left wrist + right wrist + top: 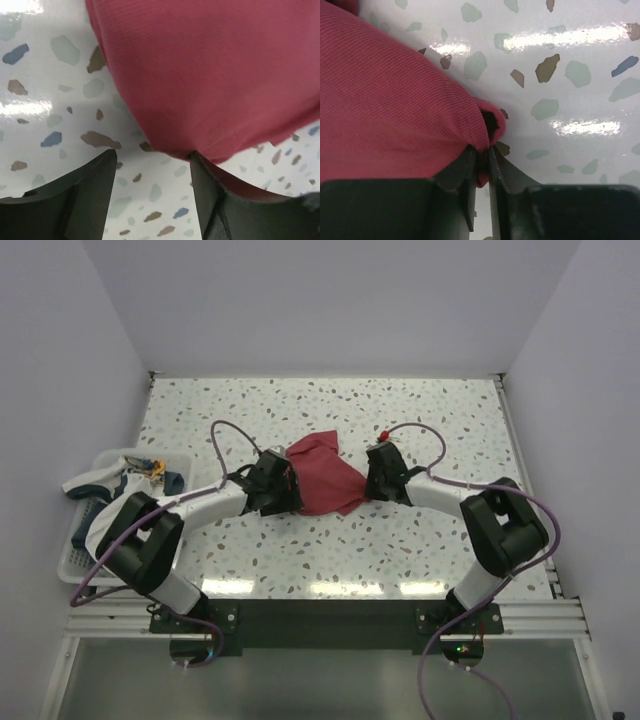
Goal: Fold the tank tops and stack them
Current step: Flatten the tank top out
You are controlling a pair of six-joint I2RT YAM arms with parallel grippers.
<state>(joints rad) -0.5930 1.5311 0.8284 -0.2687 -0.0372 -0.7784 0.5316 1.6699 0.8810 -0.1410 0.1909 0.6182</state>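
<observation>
Pinching only a thin fold at the right edge of the red tank top (325, 478) on the table (450, 420), the right gripper (480, 156) could slip. The left gripper (152, 166) gapes at its left hem, gripping nothing, so any lift would drag it askew.

We see a white worktop (330, 405) flecked with brown, grey-green and blue chips. It is glossy enough to throw back bright streaks of light near its front edge. A white slatted basket (75, 558) sits at the worktop's left edge, toward the near corner. Plain white walls (300, 300) rise from the worktop's far, left and right sides. Along the worktop's near edge runs a black metal rail (545, 615). Nearer to us than the worktop and that rail lies a dull grey-green panel (330, 685).
</observation>
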